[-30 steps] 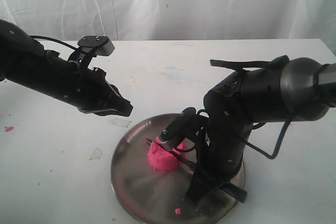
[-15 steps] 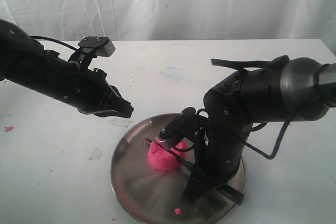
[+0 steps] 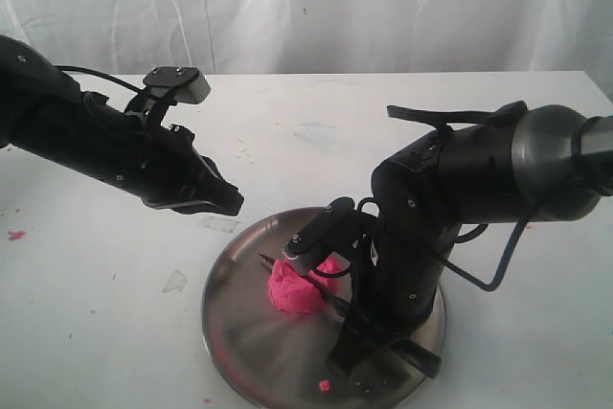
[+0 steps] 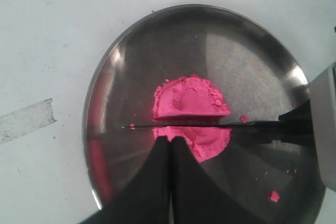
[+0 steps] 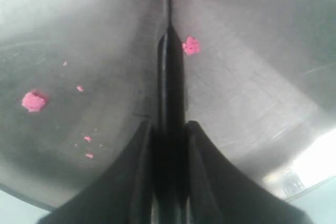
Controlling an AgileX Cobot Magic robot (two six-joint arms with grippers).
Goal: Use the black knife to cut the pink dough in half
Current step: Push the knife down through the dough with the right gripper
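The right hand [image 5: 167, 129] is clamping the black knife [image 4: 210, 125] across the pink dough [image 4: 191, 114] — dough may be sticking, dragging sideways; left hand [image 4: 169, 148] is hovering closed.

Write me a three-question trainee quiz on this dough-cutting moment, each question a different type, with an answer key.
1. True or false: the black knife lies across the pink dough, its tip past the dough's far edge.
2. Multiple choice: what does the right end effector hold?
A. the pink dough
B. the black knife
C. nothing
3. Fill in: the dough sits on a round ____ plate.

Key
1. True. The left wrist view shows the blade spanning the lump.
2. B. The fingers clamp the handle, while the left end effector hovers shut over the table.
3. Steel.
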